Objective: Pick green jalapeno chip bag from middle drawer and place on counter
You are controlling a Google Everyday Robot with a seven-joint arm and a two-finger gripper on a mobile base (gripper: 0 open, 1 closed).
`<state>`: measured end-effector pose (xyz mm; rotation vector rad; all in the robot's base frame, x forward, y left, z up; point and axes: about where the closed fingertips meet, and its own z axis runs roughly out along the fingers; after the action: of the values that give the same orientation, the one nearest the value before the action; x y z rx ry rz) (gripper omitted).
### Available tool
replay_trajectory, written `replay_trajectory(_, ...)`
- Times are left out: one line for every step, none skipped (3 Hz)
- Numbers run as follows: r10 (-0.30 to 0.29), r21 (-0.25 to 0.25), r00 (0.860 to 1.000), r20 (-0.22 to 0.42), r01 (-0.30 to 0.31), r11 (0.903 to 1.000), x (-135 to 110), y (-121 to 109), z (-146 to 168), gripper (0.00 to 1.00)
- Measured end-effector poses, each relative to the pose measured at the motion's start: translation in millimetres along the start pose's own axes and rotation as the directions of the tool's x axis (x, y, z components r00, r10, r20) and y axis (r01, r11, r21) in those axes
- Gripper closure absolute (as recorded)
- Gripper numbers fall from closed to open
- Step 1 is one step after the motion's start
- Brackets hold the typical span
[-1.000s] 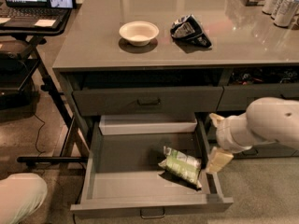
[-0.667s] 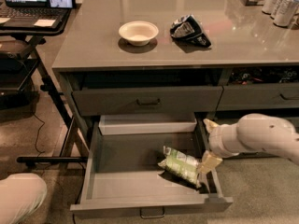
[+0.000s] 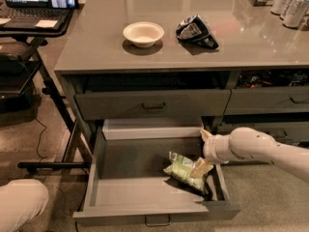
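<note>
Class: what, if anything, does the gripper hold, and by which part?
Nothing. The gripper is in the middle drawer at the right end of the green jalapeno chip bag, which lies on the drawer floor; no grasp shows.

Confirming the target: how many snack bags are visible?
2. The green jalapeno chip bag lies in the open middle drawer with the gripper at it; a black-and-silver snack bag sits on the counter beside the white bowl. Closed drawers may hide more.

White bowl (image 3: 143, 34), snack bag (image 3: 195, 31), laptop (image 3: 30, 11)
</note>
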<state>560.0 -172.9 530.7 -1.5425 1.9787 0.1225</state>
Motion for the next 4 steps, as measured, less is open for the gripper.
replay_trajectory(0.000, 0.000, 1.000, 0.000, 0.000, 1.0000, 0.0, 0.0, 0.0, 0.00)
replay_trajectory(0.006, -0.021, 1.000, 0.004, -0.006, 0.9998, 1.1, 1.8, 5.7, 0.00)
replay_trajectory(0.045, -0.092, 0.999, 0.010, -0.044, 0.9947, 9.7, 6.7, 33.7, 0.00)
replay_trajectory(0.105, -0.161, 0.995, 0.001, -0.103, 0.9816, 25.8, 11.6, 69.8, 0.00)
